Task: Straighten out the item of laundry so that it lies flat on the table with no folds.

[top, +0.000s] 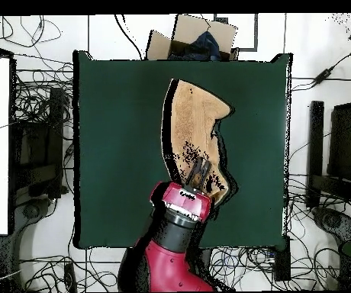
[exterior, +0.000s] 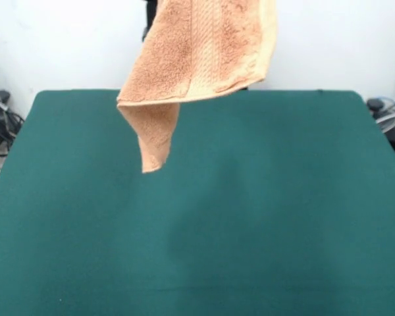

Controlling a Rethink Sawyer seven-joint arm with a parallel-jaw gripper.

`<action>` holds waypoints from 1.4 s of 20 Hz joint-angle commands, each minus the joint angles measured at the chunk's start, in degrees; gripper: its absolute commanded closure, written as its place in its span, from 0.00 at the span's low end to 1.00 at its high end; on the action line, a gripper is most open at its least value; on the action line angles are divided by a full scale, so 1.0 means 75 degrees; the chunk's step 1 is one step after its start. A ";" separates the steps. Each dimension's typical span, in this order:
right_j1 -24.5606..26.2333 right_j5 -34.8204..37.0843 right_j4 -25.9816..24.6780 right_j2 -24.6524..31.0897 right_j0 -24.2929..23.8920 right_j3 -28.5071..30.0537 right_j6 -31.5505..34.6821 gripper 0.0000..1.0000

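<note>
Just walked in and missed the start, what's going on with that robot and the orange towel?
The red arm has the orange towel lifted off the green table. The gripper holds it near one edge, so the towel hangs in the air, draped and folded on itself, with one corner dangling lowest. Nothing is spread on the table yet, so the flattening has not been done. A cardboard box sits beyond the table's far edge.

Soft, even, bright light; faint blurred shadow on the table [exterior: 204, 243] under the towel [exterior: 197, 59].
</note>
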 commanded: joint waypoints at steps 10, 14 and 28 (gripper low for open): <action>0.0285 -0.0334 0.0582 0.0471 -0.0143 0.0524 0.2013 0.00; 0.0244 -0.0447 0.0750 0.0396 -0.0077 0.0587 0.1927 0.00; -0.0048 0.0428 0.0531 0.0476 -0.0160 0.0480 0.1744 0.00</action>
